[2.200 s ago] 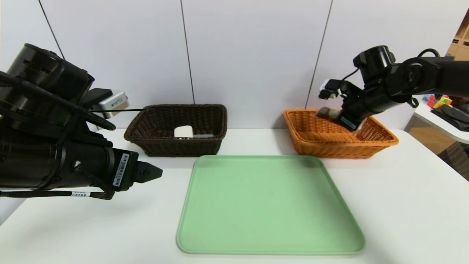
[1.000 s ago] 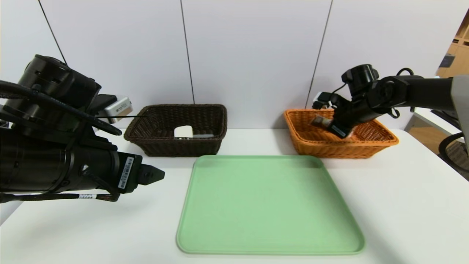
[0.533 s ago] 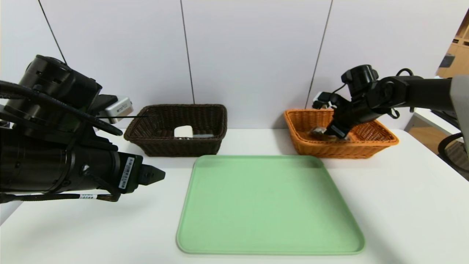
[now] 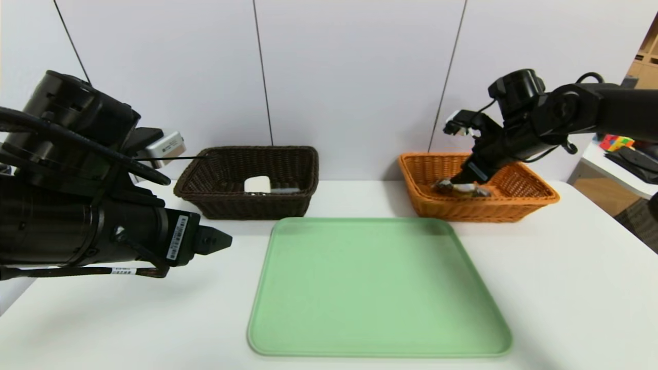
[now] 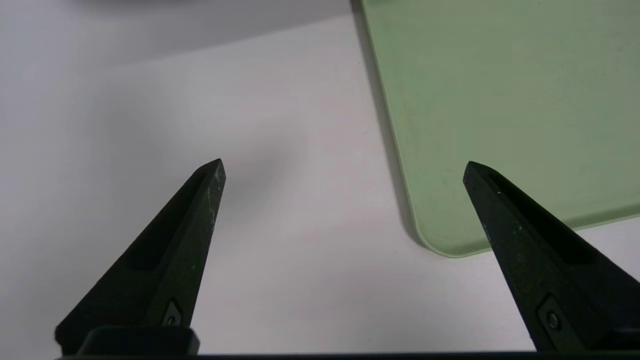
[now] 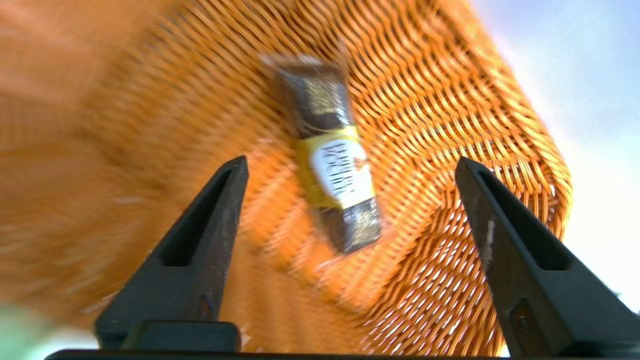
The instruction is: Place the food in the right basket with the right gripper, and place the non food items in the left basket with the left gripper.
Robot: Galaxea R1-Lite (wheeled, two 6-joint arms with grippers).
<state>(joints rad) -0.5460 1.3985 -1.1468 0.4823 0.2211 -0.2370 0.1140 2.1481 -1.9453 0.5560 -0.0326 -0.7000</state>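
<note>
Head view. Green tray (image 4: 380,288): rounded corners, low raised rim, lying flat at the middle of the white worktop (image 4: 560,288); bare worktop to either side of it and along its near edge. Dark brown wicker basket (image 4: 252,205): flared sides, behind the tray's far left corner, close to the wall (image 4: 360,77). Contents: one white soap-like bar (image 4: 257,184); beside it, one grey handle (image 4: 285,190), partly hidden by the near rim. Orange-tan wicker basket (image 4: 483,210): flared sides, behind the tray's far right corner, a wide gap of worktop between the two baskets. Contents: the cookies (image 4: 462,190), in clear wrapping, lying on the basket floor. Right pincer (image 4: 460,180): angled down into the orange-tan basket, above the cookies. Left pincer (image 4: 223,241): over the worktop, between the near side of the dark basket and the tray's left edge, well apart from the cookies.

Left wrist view. Left pincer: open, its two fingers wide apart, nothing between them; one finger over bare worktop, the other over a corner of the tray.

Right wrist view. Right pincer: open, fingers spread to either side of the cookies, gripping nothing. Cookies: dark stack, olive-gold band with white printed label, lying flat within the woven walls.
</note>
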